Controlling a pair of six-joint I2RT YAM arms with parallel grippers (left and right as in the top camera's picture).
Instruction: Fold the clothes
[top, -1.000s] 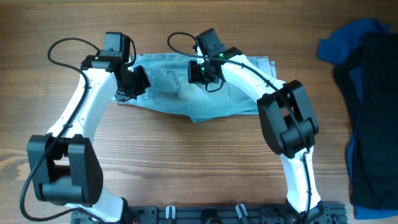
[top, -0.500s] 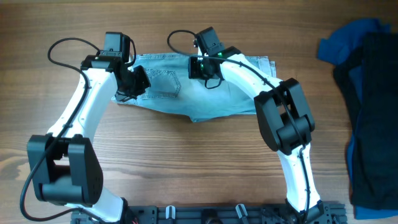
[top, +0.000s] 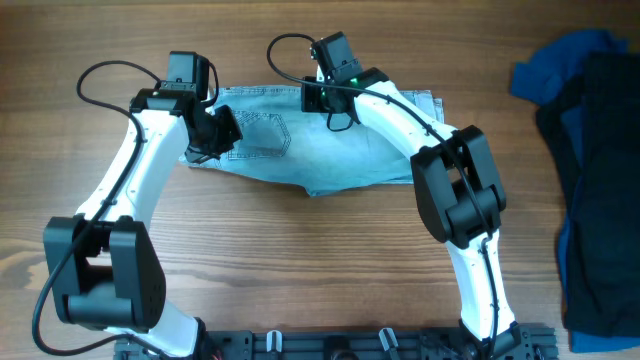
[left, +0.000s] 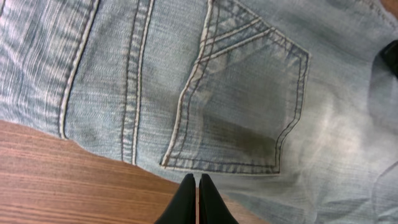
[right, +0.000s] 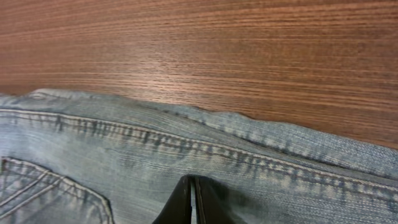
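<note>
Two closed sets of fingers, no cloth visibly clamped. Denim shorts (top: 340, 150) directly beneath both, long axis sideways. Left gripper (left: 198, 186) at near edge below pocket (left: 242, 106); right gripper (right: 191, 186) just inside far edge.

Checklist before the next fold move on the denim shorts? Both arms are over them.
1. Left gripper shut at the edge of the denim shorts, by the back pocket: ok.
2. Right gripper shut over the denim near its far edge: ok.
3. Denim pinched in either gripper: cannot tell.
4. Denim shorts wholly on the table: ok.
5. Blue-and-black heap apart from the denim shorts: ok.
</note>
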